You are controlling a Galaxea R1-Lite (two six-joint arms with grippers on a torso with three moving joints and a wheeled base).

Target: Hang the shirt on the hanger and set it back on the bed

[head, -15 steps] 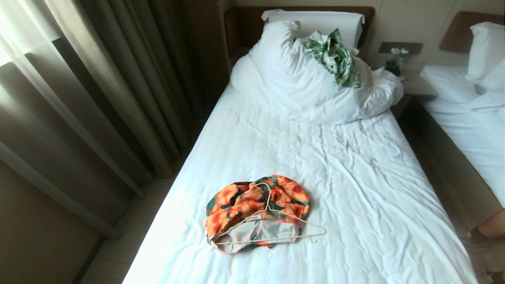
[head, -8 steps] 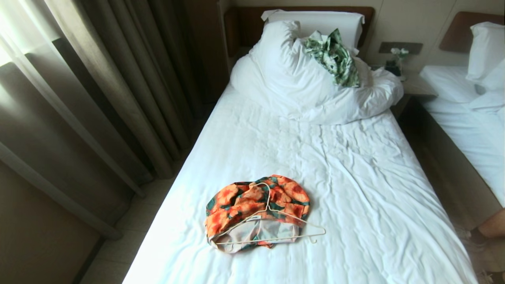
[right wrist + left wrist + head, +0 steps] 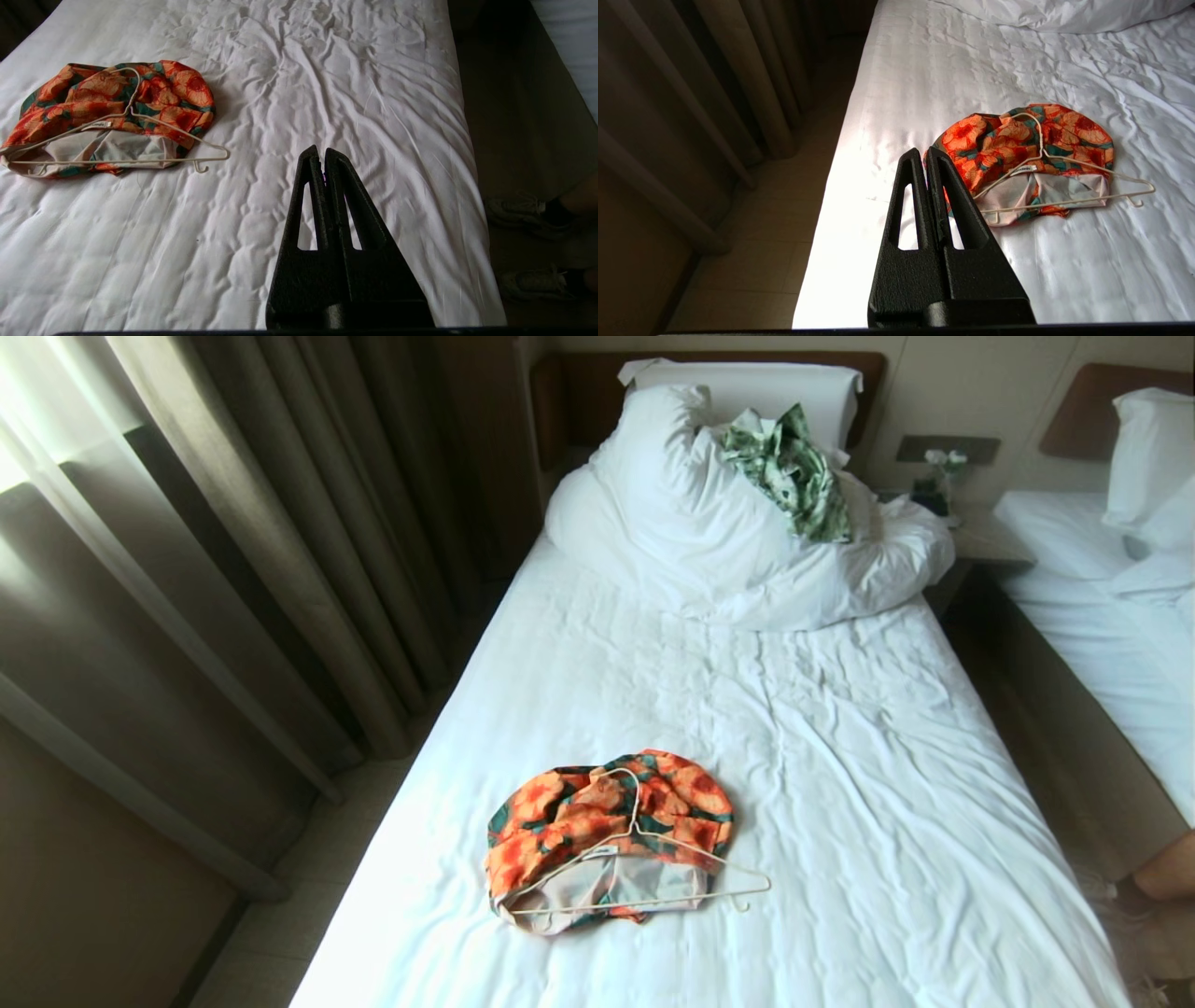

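Near the foot end of the bed (image 3: 840, 784), toward its left edge, lies the shirt (image 3: 597, 812), bunched into a rounded heap, orange flowers and teal leaves up, pale inside showing along the side nearest the foot. Across the heap rests the hanger (image 3: 644, 859), flat, hook curving over the flowered cloth toward the head end, bottom bar over the pale lining, one shoulder tip poking past the shirt onto bare sheet toward the right edge. Not threaded through the garment, only laid on top. Up at the head end sit a bunched white duvet (image 3: 709, 541) and a pillow (image 3: 747, 387) against the dark headboard (image 3: 579, 392), with a green-and-white patterned cloth (image 3: 789, 471) crumpled on the duvet. Past the left edge hang brown curtains (image 3: 233, 551); past the right edge, a nightstand (image 3: 980, 537) and part of a second bed (image 3: 1111, 644). Above the foot end hover the left hand (image 3: 924, 151), fingers pressed together and holding nothing, just short of the shirt, and the right hand (image 3: 320, 151), likewise closed and empty, over bare sheet well apart from the hanger. Beside the right edge, on the floor, a person's sneakered feet (image 3: 528, 210)
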